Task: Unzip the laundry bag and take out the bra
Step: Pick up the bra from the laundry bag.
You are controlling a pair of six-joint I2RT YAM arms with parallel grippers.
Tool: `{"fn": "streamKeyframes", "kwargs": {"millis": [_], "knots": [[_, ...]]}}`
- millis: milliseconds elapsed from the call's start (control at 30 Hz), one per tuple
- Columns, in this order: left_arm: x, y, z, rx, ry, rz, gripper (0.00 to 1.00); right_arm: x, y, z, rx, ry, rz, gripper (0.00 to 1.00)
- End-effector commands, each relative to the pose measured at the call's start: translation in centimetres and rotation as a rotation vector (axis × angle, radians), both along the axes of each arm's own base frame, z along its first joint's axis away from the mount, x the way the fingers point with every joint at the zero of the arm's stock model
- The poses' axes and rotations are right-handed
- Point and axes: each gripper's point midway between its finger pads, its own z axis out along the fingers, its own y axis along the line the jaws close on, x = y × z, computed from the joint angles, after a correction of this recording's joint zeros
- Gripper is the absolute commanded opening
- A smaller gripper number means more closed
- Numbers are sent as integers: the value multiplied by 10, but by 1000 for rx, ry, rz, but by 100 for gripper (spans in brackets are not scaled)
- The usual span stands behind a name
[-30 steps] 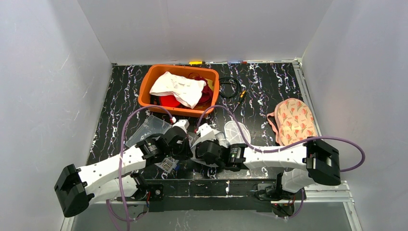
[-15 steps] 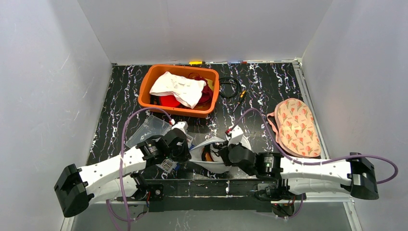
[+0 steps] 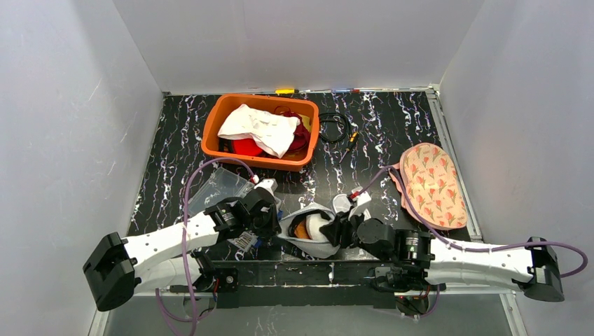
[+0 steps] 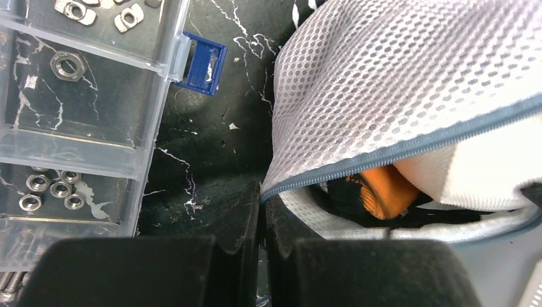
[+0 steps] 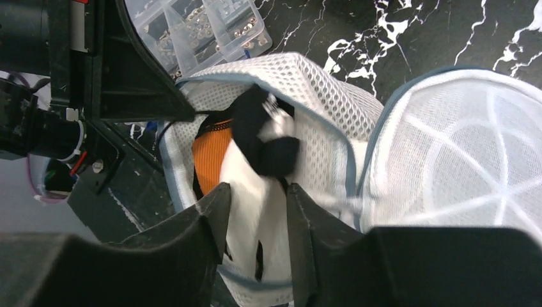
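The white mesh laundry bag [image 3: 298, 243] lies unzipped near the table's front edge, its blue-grey zipper edge gaping. Inside shows the bra [image 3: 315, 227], white with orange and black parts. My left gripper [image 3: 277, 222] is shut on the bag's zipper edge at the left corner of the mouth [image 4: 262, 195]. In the left wrist view the mesh [image 4: 396, 83] arches over the orange part of the bra [image 4: 383, 192]. My right gripper [image 3: 336, 225] reaches into the mouth from the right, open, with the bra's white cloth [image 5: 255, 166] between its fingers [image 5: 259, 188]. The bag's round flap [image 5: 460, 160] lies beside it.
A clear plastic parts box [image 3: 217, 185] with nuts [image 4: 77, 96] sits just left of the bag. An orange tub [image 3: 213, 136] of clothes stands at the back. A black cable [image 3: 335, 126] lies beside it. A pink floral cloth piece [image 3: 427, 182] lies at the right.
My right arm swung out to the right, pulling the bag's mouth open, and its gripper now points back into the opening. The bra has come into sight. The left gripper kept its hold.
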Motion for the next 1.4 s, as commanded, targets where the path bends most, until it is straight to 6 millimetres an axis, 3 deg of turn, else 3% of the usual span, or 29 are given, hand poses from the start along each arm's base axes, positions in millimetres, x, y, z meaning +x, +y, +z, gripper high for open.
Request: {"fn": "streamKeyframes", "kwargs": {"millis": [0, 133, 367, 567, 767, 833, 967, 1200, 1367], "knots": [[-4, 6, -7, 28, 5, -17, 0, -1, 17, 24, 27, -5, 32, 53], [-4, 6, -6, 28, 6, -20, 0, 0, 27, 38, 27, -16, 43, 69], [-6, 10, -9, 32, 6, -18, 0, 8, 39, 51, 14, -13, 5, 73], [-6, 8, -7, 27, 5, -25, 0, 11, 48, 21, -184, 32, 1, 74], [-7, 8, -5, 17, 1, -26, 0, 8, 54, -3, -251, 64, 16, 72], [-7, 7, -4, 12, -1, -27, 0, 6, 56, -11, -273, 79, 24, 66], [-7, 7, -1, 7, -2, -28, 0, 4, 59, -17, -287, 93, 36, 38], [-6, 5, 5, -14, -12, -28, 0, 3, 70, 28, -131, 16, 94, 1], [-5, 3, 8, -19, -14, -29, 0, -7, 73, 69, -32, -58, 199, 1]]}}
